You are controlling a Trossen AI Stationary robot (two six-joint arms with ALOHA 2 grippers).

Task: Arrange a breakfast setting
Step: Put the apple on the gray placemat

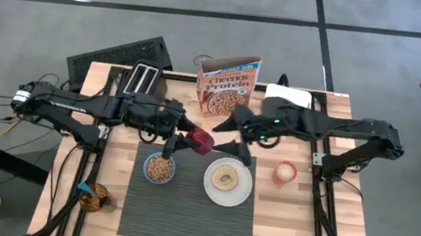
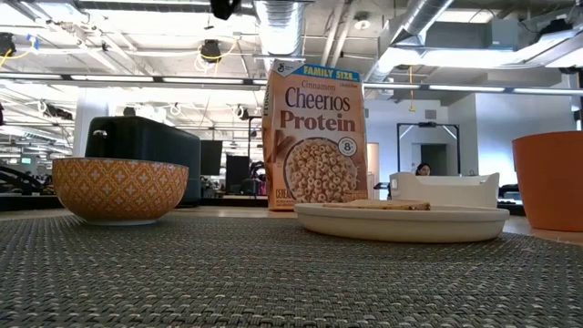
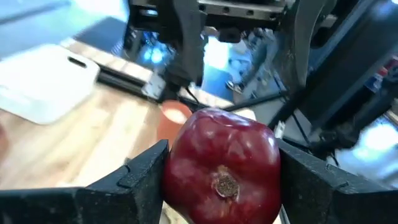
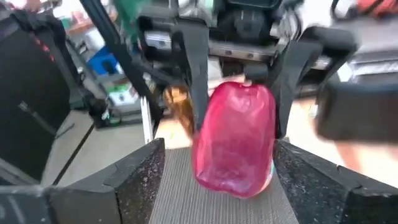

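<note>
Both hands meet mid-air over the far edge of the placemat, fingertips facing each other.

Left hand: clamped on the dark-red fruit, one finger pressed on each side. The fruit is off the table, with nothing under it but mat.

Right hand: wide. Its fingers flank the same fruit with a gap on both sides, so it has no grip.

Around the hands:
- Small bowl, full of cereal, sits on the mat below and near-side of the left hand. It is well below the left fingers.
- White plate with the bagel on it sits on the mat just near-side of the right hand.
- Cheerios box stands upright on the far side of both hands, right behind the fruit.
- Black toaster is beyond the left hand, beside that arm.
- White lidded container is behind the right arm.
- Small orange cup is on bare table off the mat, outboard of the right hand.
- Blue-handled spoon is in a holder at the mat's left edge, well away from either hand.

The low view shows bowl, plate, box, toaster, white container and orange cup; the hands are above its frame.
</note>
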